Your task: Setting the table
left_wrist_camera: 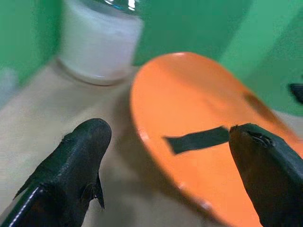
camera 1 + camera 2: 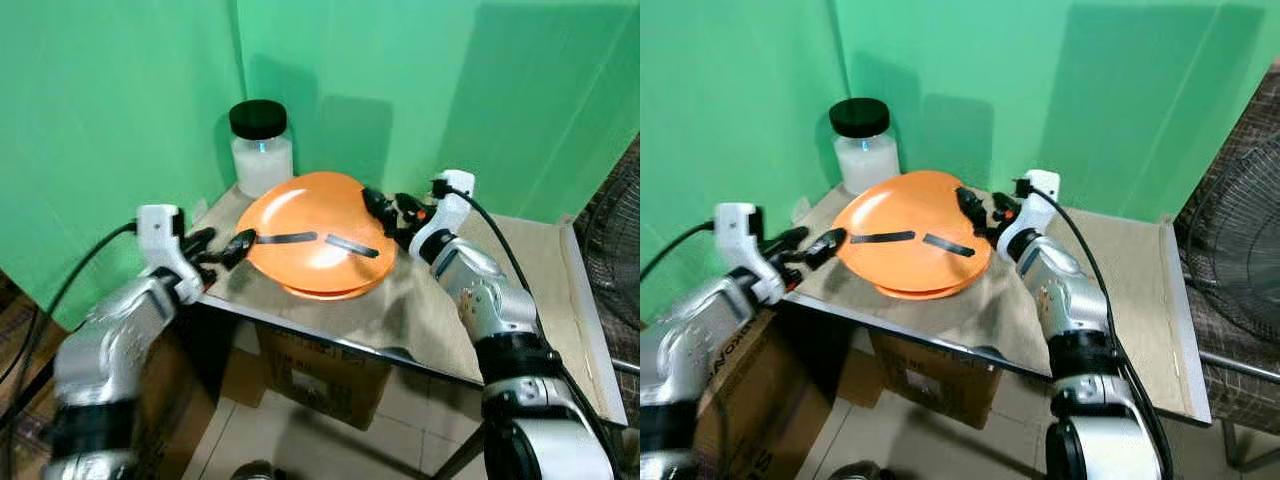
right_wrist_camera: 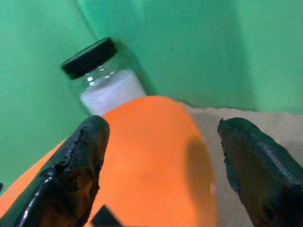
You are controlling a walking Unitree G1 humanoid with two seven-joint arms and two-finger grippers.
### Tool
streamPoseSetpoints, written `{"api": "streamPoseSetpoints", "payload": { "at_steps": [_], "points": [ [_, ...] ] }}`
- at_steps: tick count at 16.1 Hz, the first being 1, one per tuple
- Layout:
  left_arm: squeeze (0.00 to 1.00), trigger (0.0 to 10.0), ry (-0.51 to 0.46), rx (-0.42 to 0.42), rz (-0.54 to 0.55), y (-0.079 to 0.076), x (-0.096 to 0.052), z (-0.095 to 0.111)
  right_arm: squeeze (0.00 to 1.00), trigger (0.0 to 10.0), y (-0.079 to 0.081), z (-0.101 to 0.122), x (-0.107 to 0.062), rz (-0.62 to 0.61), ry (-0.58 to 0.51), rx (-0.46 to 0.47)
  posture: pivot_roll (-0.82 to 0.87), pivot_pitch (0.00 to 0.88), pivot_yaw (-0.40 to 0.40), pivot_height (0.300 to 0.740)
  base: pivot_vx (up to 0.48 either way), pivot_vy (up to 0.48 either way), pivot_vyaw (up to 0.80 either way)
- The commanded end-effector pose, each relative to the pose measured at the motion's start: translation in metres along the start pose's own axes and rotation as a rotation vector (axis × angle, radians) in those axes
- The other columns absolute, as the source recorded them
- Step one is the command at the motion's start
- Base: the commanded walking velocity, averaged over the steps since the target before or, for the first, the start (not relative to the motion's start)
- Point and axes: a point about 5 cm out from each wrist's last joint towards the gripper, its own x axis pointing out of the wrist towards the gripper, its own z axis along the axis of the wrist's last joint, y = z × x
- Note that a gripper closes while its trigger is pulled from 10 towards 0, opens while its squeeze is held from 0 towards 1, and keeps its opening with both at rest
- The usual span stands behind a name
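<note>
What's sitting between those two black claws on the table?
The orange plate, marked with two black strips, lies between the left gripper and right gripper, in both eye views.

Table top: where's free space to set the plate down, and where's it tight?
Free: the bare stretch of the table between the right arm and the table's far right edge. Crowded: the back left corner, where the jar stands just behind the orange plate, with the left gripper and right gripper at the plate's rims.
</note>
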Motion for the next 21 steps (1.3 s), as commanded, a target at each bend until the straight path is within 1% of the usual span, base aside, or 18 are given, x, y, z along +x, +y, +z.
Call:
{"api": "streamPoseSetpoints", "payload": {
  "at_steps": [1,2,4,5,6,7,8,9,10,11,12,13,17,18,21],
  "points": [
    [0.00,10.0,0.007,-0.017,-0.020,0.001,0.005,-0.001,0.00,10.0,-0.003,0.002,0.001,-0.013,-0.011,0.031,0.02,0.000,0.037,0.740,0.000,0.000,0.00],
    [0.00,10.0,0.035,-0.008,-0.026,0.001,0.009,-0.005,0.00,10.0,-0.003,-0.001,0.001,0.001,0.004,0.064,0.02,0.000,0.038,0.740,0.000,0.000,0.00],
    [0.00,10.0,0.069,-0.037,-0.018,0.004,0.016,-0.010,0.00,10.0,-0.001,-0.006,0.001,0.039,0.032,0.107,0.01,0.000,0.043,0.740,0.000,0.000,0.00],
    [0.00,10.0,0.075,-0.048,-0.017,0.006,0.019,-0.011,0.00,10.0,0.002,-0.010,0.000,0.071,0.060,0.102,0.01,0.000,0.046,0.740,0.000,0.000,0.00],
    [0.00,10.0,0.052,-0.096,-0.042,0.004,0.022,-0.008,0.00,10.0,0.006,-0.015,-0.001,0.123,0.085,0.110,0.01,0.000,0.048,0.740,0.000,0.000,0.00],
    [0.00,10.0,0.036,-0.116,-0.056,0.003,0.024,-0.005,0.00,10.0,0.009,-0.016,-0.001,0.148,0.092,0.116,0.01,0.000,0.049,0.740,0.000,0.000,0.00],
    [0.00,10.0,0.009,-0.138,-0.094,-0.001,0.025,0.000,0.00,10.0,0.014,-0.017,-0.003,0.199,0.099,0.134,0.01,0.000,0.049,0.740,0.000,0.000,0.00],
    [0.00,4.8,0.000,-0.159,-0.126,-0.004,0.026,0.002,0.00,10.0,0.017,-0.017,-0.004,0.243,0.106,0.154,0.01,0.000,0.049,0.740,0.000,0.000,0.00],
    [0.00,3.3,0.001,-0.169,-0.138,-0.006,0.026,0.002,0.00,10.0,0.019,-0.018,-0.004,0.262,0.113,0.162,0.01,0.000,0.049,0.740,0.000,0.000,0.00],
    [0.00,0.5,0.019,-0.169,-0.153,-0.007,0.027,-0.001,0.00,10.0,0.021,-0.019,-0.005,0.287,0.125,0.165,0.01,0.000,0.049,0.740,0.000,0.000,0.00],
    [0.00,0.0,0.051,-0.164,-0.159,-0.008,0.028,-0.006,0.00,10.0,0.023,-0.020,-0.005,0.300,0.133,0.166,0.01,0.000,0.050,0.740,0.000,0.000,0.00],
    [0.00,0.0,0.076,-0.177,-0.161,-0.009,0.028,-0.012,0.00,10.0,0.023,-0.020,-0.005,0.304,0.134,0.167,0.01,0.000,0.052,0.740,0.000,0.000,0.00],
    [0.00,0.0,0.064,-0.216,-0.182,-0.012,0.029,-0.009,0.00,10.0,0.021,-0.017,-0.007,0.308,0.128,0.178,0.01,0.000,0.055,0.740,0.000,0.000,0.00],
    [0.00,0.0,0.067,-0.225,-0.158,-0.009,0.030,-0.009,0.00,10.0,0.020,-0.017,-0.007,0.307,0.128,0.178,0.01,0.000,0.056,0.740,0.000,0.000,0.00],
    [0.00,0.0,0.057,-0.256,-0.143,-0.007,0.031,-0.008,0.00,10.0,0.020,-0.016,-0.008,0.307,0.124,0.176,0.01,0.000,0.058,0.740,0.000,0.000,0.00]
  ]
}}
